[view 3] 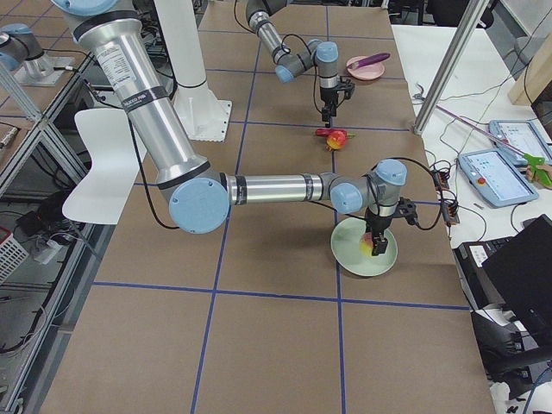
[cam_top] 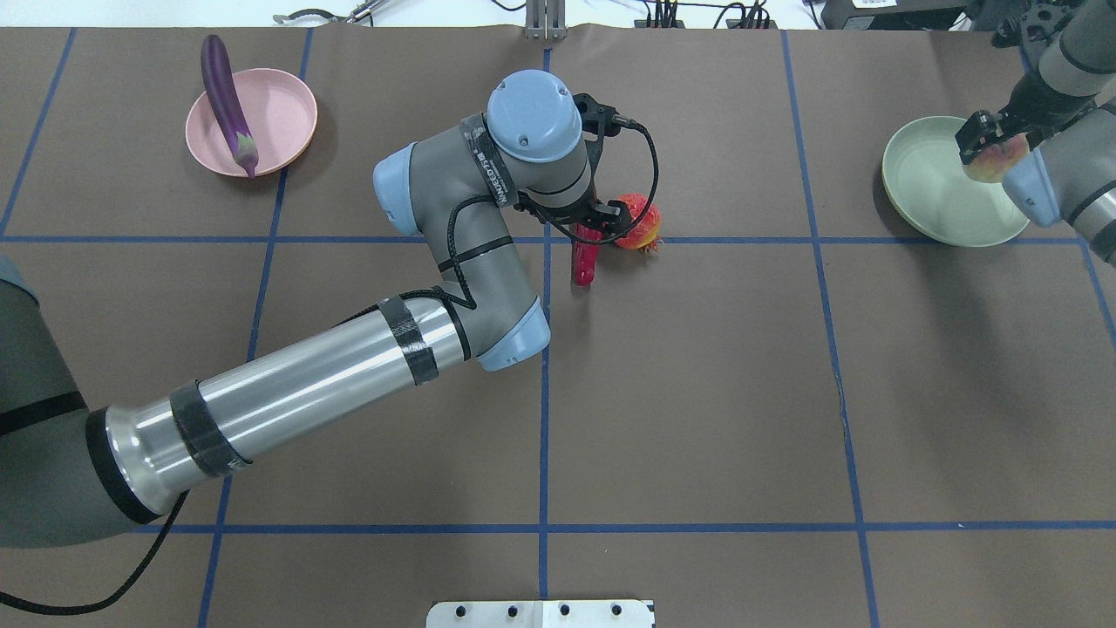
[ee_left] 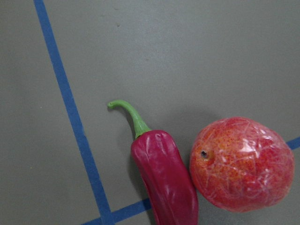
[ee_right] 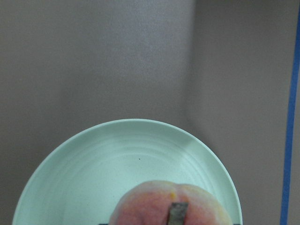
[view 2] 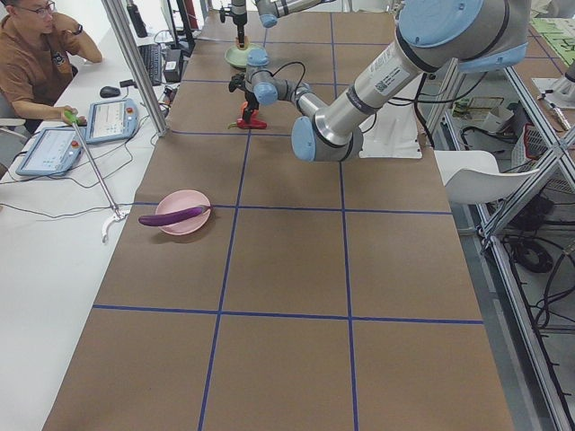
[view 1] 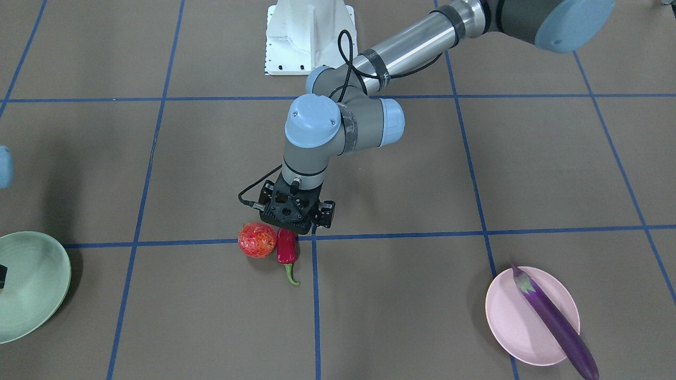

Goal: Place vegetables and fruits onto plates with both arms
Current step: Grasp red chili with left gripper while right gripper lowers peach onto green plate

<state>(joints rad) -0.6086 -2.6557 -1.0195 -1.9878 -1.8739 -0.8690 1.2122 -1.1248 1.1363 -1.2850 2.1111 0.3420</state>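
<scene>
Peach [cam_top: 996,163] held by right gripper [cam_top: 988,153] shows overhead, not front-on; left gripper [view 1: 294,222]: cannot tell.

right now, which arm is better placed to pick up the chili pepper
Left. The left gripper hangs directly above the chili pepper, which lies right beside the pomegranate at the table's middle. The right gripper is far off over the mint green plate, shut on the peach.

Matt brown paper over table [cam_top: 697,392], blue tape lines [cam_top: 697,528]. Smooth high gloss on eggplant [view 1: 554,322]; waxy gloss on chili pepper [ee_left: 164,183]. Shiny, finely crazed skin on pomegranate [ee_left: 243,164]. Matt, soft-looking peach [ee_right: 150,206]. Matt smooth pink plate [view 1: 507,322], mint plate [ee_right: 126,159]. Polished metal tube on left arm [cam_top: 296,392].
</scene>
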